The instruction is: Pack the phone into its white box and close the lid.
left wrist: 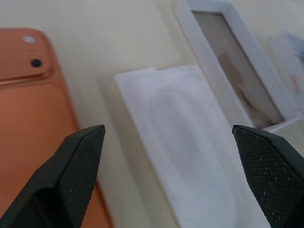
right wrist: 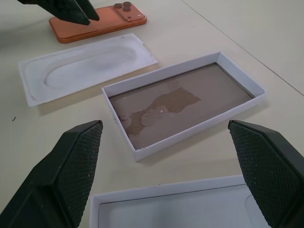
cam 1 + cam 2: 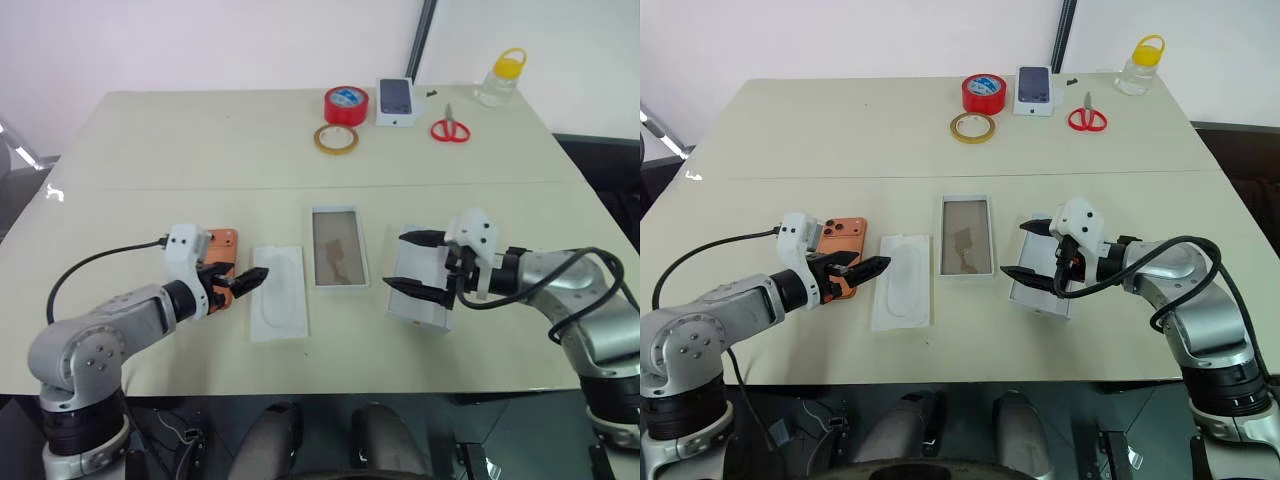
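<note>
The orange phone (image 3: 224,240) lies back up on the table at the left, its camera lenses (image 2: 126,6) showing. My left gripper (image 3: 245,282) hovers open just beside the phone's near end, over the gap between it and a white moulded insert (image 3: 278,292). The white box (image 3: 338,247) sits open at the centre, its brownish bottom bare. To its right the lid (image 3: 422,300) lies with its plain white inside up. My right gripper (image 3: 396,262) hangs open above the lid's left edge, pointing toward the box, with nothing between its fingers.
At the far side stand a red tape roll (image 3: 346,104), a tan tape ring (image 3: 336,139), a small white box with a dark phone picture (image 3: 397,101), red scissors (image 3: 450,128) and a yellow-capped bottle (image 3: 500,78). A seam (image 3: 150,187) crosses the table.
</note>
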Motion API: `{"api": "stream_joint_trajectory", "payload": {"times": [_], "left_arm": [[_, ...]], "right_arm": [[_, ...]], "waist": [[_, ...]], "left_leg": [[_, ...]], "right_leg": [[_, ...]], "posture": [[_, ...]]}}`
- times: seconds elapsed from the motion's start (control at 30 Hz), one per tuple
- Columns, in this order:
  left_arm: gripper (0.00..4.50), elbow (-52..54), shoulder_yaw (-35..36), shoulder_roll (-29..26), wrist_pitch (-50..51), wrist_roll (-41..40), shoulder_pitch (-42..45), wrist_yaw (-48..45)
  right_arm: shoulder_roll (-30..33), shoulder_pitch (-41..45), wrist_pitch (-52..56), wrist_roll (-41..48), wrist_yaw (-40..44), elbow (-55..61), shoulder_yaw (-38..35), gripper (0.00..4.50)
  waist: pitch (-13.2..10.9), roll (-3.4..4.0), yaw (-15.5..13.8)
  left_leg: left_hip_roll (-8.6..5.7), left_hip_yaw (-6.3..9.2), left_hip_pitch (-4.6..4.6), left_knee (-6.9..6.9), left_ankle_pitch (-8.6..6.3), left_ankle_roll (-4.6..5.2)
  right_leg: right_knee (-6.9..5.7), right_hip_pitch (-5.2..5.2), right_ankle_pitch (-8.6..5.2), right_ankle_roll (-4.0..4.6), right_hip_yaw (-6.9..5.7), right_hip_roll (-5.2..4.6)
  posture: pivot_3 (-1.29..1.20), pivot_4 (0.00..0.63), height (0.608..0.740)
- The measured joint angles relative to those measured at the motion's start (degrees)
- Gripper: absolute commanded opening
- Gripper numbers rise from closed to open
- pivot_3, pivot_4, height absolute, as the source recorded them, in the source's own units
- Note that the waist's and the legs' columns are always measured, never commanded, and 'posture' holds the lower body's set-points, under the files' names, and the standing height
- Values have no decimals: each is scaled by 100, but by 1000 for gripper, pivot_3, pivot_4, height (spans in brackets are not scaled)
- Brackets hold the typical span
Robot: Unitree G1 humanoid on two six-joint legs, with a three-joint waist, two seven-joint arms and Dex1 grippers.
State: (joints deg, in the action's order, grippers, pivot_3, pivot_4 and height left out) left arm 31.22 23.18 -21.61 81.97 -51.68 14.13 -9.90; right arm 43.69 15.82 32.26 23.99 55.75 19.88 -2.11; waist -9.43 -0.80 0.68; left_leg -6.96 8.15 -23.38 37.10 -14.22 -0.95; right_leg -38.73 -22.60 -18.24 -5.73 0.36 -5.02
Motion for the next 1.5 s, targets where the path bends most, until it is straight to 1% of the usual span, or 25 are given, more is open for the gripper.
{"api": "stream_joint_trajectory", "payload": {"times": [0.1,0.17,0.5,0.53,0.57,0.6,0.63,0.7,0.8,0.83,1.03,1.13,1.23,1.3,1.37,1.47,1.5], "left_arm": [[4500,55,48,216,663,-77,9,256],[4500,83,70,352,923,-52,10,400],[4500,210,117,824,983,-156,-54,895],[4002,217,120,870,982,-178,-57,939],[3746,212,119,915,990,-205,-66,991],[3209,200,119,958,993,-214,-80,1029],[2802,179,119,986,995,-215,-84,1071],[1682,117,124,999,1003,-215,-84,1148],[293,-3,135,1071,1003,-221,-80,1202],[84,-22,157,1086,1003,-260,-61,1203],[84,-167,360,1144,1004,-311,65,1269],[84,-274,678,1234,1004,-366,321,1283],[84,-467,1114,1238,1004,-406,605,1324],[84,-645,1354,1173,1004,-408,811,1336],[84,-691,1459,1080,1003,-409,933,1338],[0,-802,1551,1004,1004,-408,977,1336],[0,-821,1599,997,1004,-409,1009,1336]], "right_arm": [[-2,40,-1,1,1,-5,94,4426],[-10,97,-4,0,0,-22,139,4426],[-9,189,-20,-7,73,-21,256,4426],[-9,189,-20,-6,87,27,294,4500],[-8,193,-21,-7,95,60,337,4500],[-9,192,-24,-12,98,91,378,4500],[-9,191,-30,-19,100,118,414,4500],[-8,188,-51,-24,103,146,451,4500],[-6,145,-59,-38,110,184,531,4500],[-5,128,-61,-49,118,203,567,4500],[8,193,-23,-109,131,257,753,4500],[17,380,-12,-316,105,258,1027,4500],[-38,699,-30,-614,74,136,1408,4500],[-132,1062,-101,-937,106,-118,1804,4500],[-213,1268,-221,-1187,157,-351,2087,4500],[-272,1511,-389,-1558,223,-853,2455,3645],[-278,1560,-433,-1680,241,-1007,2546,3159]], "waist": [[0,0,4],[0,0,-4],[1,0,-23],[1,0,-25],[1,0,-27],[1,0,-27],[1,0,-28],[1,0,-27],[0,-3,-28],[-1,-3,-26],[0,-3,-8],[-1,-4,-13],[-2,-5,0],[-2,-5,10],[-2,-6,-5],[-4,-10,-11],[-5,-12,-14]], "left_leg": [[0,-2,1,0,0,0],[0,-4,0,0,0,0],[0,-9,2,0,0,0],[0,-9,2,0,0,0],[0,-9,2,0,0,0],[0,-9,2,1,0,0],[0,-9,2,1,0,0],[0,-9,2,0,0,0],[0,-9,1,0,0,0],[0,-9,1,0,0,0],[1,-9,1,0,0,-1],[0,-10,1,1,0,-1],[1,-11,1,0,0,-2],[1,-11,1,0,2,-4],[1,-11,0,0,2,-4],[-1,-12,-2,2,2,-4],[-1,-11,-2,2,2,-4]], "right_leg": [[-3,-2,0,0,2,2],[-3,-2,0,0,4,1],[-2,0,0,0,7,1],[-2,0,0,0,7,1],[-1,0,0,0,7,1],[-1,0,0,0,7,1],[-1,0,0,0,7,1],[-1,-1,0,0,7,1],[-1,-2,0,0,7,1],[-1,-2,0,0,7,1],[-2,-3,0,0,8,2],[-2,-3,0,0,8,2],[-2,-6,0,0,9,3],[-6,-7,0,0,10,5],[-4,-8,0,0,10,4],[-2,-8,0,-1,11,3],[-2,-8,1,-1,11,3]], "posture": [[0,150,740],[0,150,740],[0,150,740],[0,150,740],[0,150,740],[0,150,740],[0,150,740],[0,150,740],[0,150,740],[0,150,740],[0,150,740],[0,150,740],[0,150,740],[0,150,740],[0,150,740],[0,150,740],[0,150,740]]}}
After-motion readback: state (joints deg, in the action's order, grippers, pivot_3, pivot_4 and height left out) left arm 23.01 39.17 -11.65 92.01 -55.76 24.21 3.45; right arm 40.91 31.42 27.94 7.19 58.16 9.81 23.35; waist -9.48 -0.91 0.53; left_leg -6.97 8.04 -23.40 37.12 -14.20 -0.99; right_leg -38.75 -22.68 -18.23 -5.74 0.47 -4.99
